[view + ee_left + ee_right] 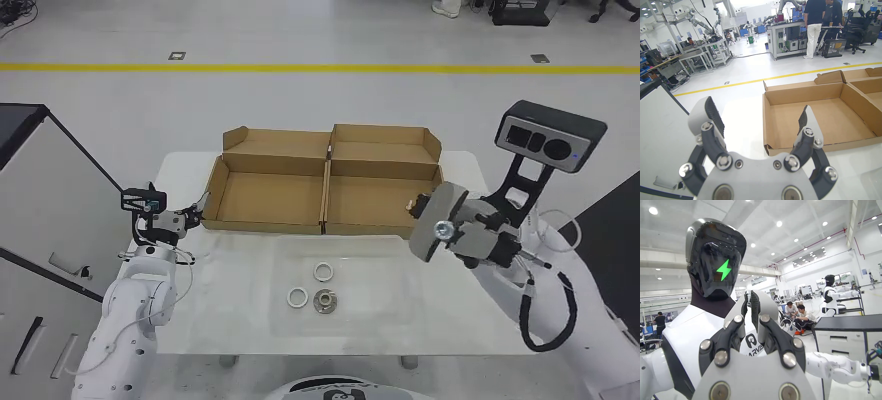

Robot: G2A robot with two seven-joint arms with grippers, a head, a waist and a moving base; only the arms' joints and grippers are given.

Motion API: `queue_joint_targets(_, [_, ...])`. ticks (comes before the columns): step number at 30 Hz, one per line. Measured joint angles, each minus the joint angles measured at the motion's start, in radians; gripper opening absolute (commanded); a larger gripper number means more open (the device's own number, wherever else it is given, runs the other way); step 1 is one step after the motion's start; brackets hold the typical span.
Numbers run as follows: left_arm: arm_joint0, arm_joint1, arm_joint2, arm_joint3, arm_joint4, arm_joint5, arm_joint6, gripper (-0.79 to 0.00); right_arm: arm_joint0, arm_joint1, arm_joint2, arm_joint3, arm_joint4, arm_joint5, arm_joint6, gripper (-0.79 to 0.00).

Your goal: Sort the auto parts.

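Right gripper [750,298] pinches a small screw [748,297]; left gripper [758,106] is wide.
Right wrist view shows the screw's threads; top view shows two rings [323,271] and a round part [323,300] on the table [220,290].

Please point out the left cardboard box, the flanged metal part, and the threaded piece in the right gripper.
left cardboard box [262,195]: top view, on its bare floor.
flanged metal part [324,300]: top view, on its centre hub.
threaded piece [748,297]: right wrist view, on its exposed tip.
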Motion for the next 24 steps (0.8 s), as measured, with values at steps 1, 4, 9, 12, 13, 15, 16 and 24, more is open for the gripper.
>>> queue_joint_targets(1, [0.0, 0.0, 0.0, 0.0, 0.0, 0.0, 0.0, 0.0, -0.004, -0.003, 0.0, 0.0, 0.008, -0.008, -0.006, -0.785])
queue_joint_targets(4, [0.0, 0.0, 0.0, 0.0, 0.0, 0.0, 0.0, 0.0, -0.011, -0.01, 0.002, -0.001, 0.018, -0.019, -0.013, -0.785])
queue_joint_targets(9, [0.0, 0.0, 0.0, 0.0, 0.0, 0.0, 0.0, 0.0, -0.016, -0.02, 0.005, -0.001, 0.023, -0.027, -0.009, -0.785])
queue_joint_targets(12, [0.0, 0.0, 0.0, 0.0, 0.0, 0.0, 0.0, 0.0, -0.016, -0.025, 0.007, 0.002, 0.015, -0.021, 0.005, -0.785])
queue_joint_targets(13, [0.0, 0.0, 0.0, 0.0, 0.0, 0.0, 0.0, 0.0, -0.016, -0.027, 0.008, 0.004, 0.008, -0.013, 0.012, -0.785])
queue_joint_targets(15, [0.0, 0.0, 0.0, 0.0, 0.0, 0.0, 0.0, 0.0, -0.014, -0.029, 0.01, 0.007, -0.008, 0.003, 0.023, -0.785])
queue_joint_targets(16, [0.0, 0.0, 0.0, 0.0, 0.0, 0.0, 0.0, 0.0, -0.012, -0.03, 0.013, 0.008, -0.02, 0.015, 0.032, -0.785])
queue_joint_targets(24, [0.0, 0.0, 0.0, 0.0, 0.0, 0.0, 0.0, 0.0, -0.01, -0.036, 0.033, 0.011, -0.075, 0.069, 0.08, -0.785])
